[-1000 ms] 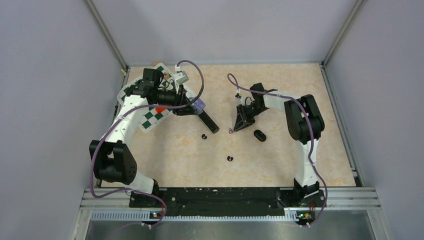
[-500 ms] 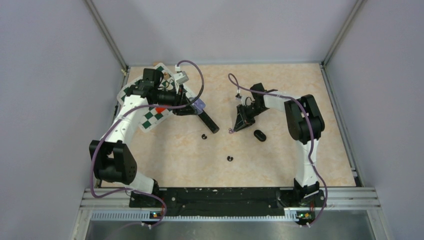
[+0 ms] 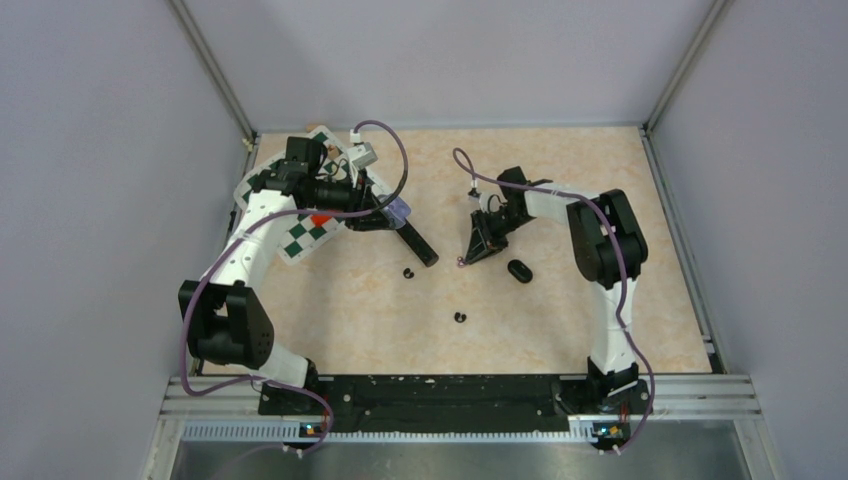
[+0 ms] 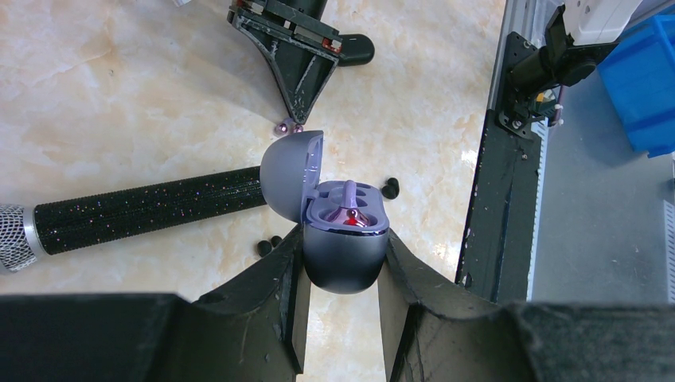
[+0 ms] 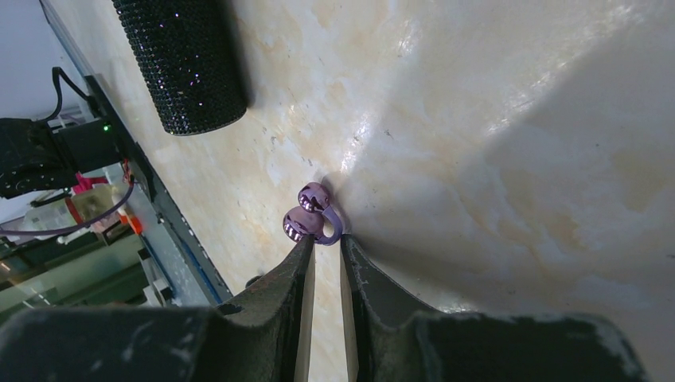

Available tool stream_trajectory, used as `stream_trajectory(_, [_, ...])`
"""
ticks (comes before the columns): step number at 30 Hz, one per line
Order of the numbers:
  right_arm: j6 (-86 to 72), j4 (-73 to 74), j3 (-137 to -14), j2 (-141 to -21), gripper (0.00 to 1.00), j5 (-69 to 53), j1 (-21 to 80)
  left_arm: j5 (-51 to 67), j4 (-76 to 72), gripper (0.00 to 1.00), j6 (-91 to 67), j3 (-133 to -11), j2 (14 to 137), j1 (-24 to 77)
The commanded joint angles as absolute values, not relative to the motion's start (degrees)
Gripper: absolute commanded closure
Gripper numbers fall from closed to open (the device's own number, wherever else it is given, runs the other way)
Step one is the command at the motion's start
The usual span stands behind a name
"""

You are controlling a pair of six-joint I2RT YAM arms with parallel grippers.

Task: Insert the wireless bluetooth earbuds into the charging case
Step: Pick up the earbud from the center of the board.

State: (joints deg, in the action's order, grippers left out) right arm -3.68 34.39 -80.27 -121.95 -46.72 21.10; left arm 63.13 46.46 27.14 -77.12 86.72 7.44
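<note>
- Purple earbud (image 5: 312, 216) lay, not yet gripped, at the very tips of the right pincer (image 5: 325, 245), nearly closed, low over the table (image 5: 517, 119).
- Left pincer (image 4: 344, 243) clamped the open case (image 4: 344, 270); the right one should close on the bud, then lift it slowly and carry it to the case.

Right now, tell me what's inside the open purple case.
In the case, held by the left gripper, what looks like one purple bud sits with a red glint. The rim hides the well bottoms, so the other slot's state is unclear.
</note>
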Motion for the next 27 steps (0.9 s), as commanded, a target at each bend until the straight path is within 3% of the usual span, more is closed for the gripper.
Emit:
stream_trajectory(1, [-2.65, 33.08, -80.12, -122.85, 0.82, -43.95, 22.06, 64.25, 45.5, 1.0, 27.91, -76.86, 84.27, 7.56])
stream_trajectory(27, [-3.47, 32.08, -80.44, -124.8, 0.78, -46.84, 22.62, 64.33, 45.55, 1.0, 28.09, -76.83, 83.94, 7.56])
